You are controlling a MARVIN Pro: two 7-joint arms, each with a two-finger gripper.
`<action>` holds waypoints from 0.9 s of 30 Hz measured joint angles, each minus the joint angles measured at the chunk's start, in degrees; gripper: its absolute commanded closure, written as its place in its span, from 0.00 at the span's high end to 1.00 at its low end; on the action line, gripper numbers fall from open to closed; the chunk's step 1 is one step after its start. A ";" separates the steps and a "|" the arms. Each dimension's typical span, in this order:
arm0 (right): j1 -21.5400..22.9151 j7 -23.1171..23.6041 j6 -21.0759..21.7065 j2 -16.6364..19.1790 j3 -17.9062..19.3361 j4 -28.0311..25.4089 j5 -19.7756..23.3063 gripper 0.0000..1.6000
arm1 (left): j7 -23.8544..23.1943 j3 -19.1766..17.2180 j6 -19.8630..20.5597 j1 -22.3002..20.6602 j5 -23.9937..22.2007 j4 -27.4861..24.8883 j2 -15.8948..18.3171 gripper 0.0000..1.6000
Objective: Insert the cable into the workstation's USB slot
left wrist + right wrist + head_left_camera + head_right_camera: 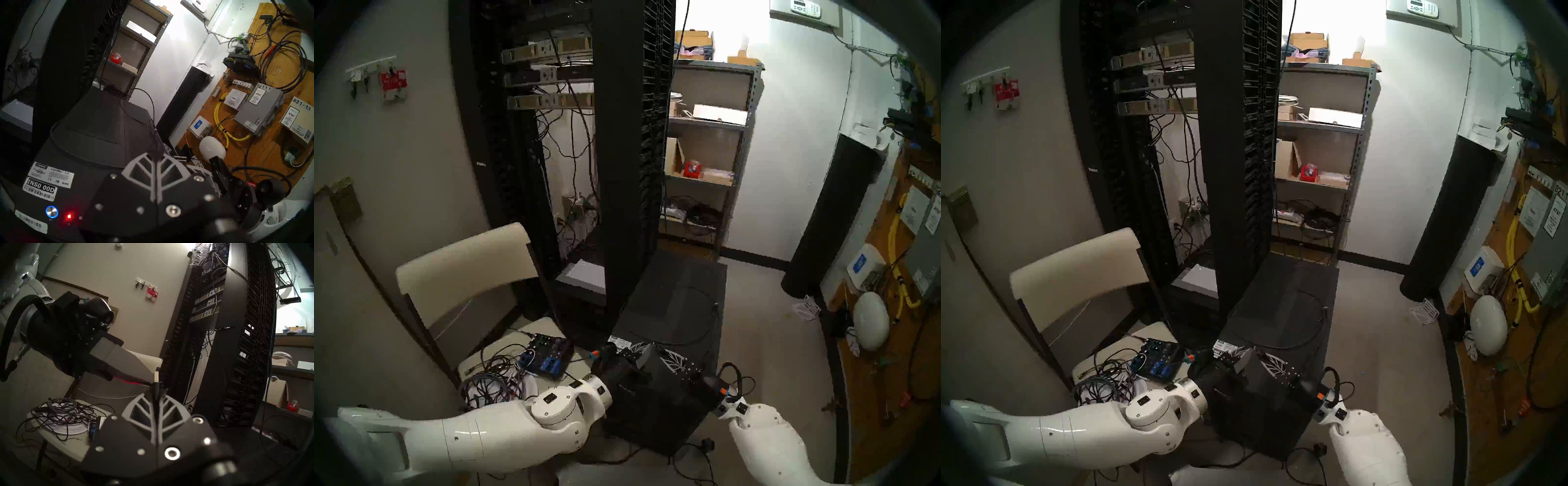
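The workstation (673, 298) is a black tower with white stickers. Its blue-lit button (51, 211) and red LED (68, 216) show in the left wrist view. I cannot make out a USB slot. The cable (153, 110), thin and dark, loops over the tower's top (712, 317). My left gripper (157, 152) is shut on the cord above the tower's front end (641, 348). My right gripper (157, 389) is shut on the black USB plug (156, 377), metal tip pointing out past the fingertips. The two grippers' tips nearly meet (667, 358).
A tall black server rack (619, 135) stands just behind the tower. To the left, a chair (463, 264) holds a heap of cords (493, 376) and a blue mixer (544, 356). Metal shelves (707, 152) are at the back. A black column (829, 217) and a wired board (890, 271) are at right.
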 measured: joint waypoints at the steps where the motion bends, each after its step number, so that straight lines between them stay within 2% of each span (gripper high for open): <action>1: 0.03 0.00 0.00 0.13 -0.23 0.07 0.16 0.00 | -0.19 0.00 0.00 0.00 -0.19 -0.04 0.04 0.00; 27: 2.43 -0.33 -0.03 0.35 -3.66 2.67 -0.74 0.00 | -4.67 0.26 0.33 0.14 -5.69 -1.95 4.17 0.00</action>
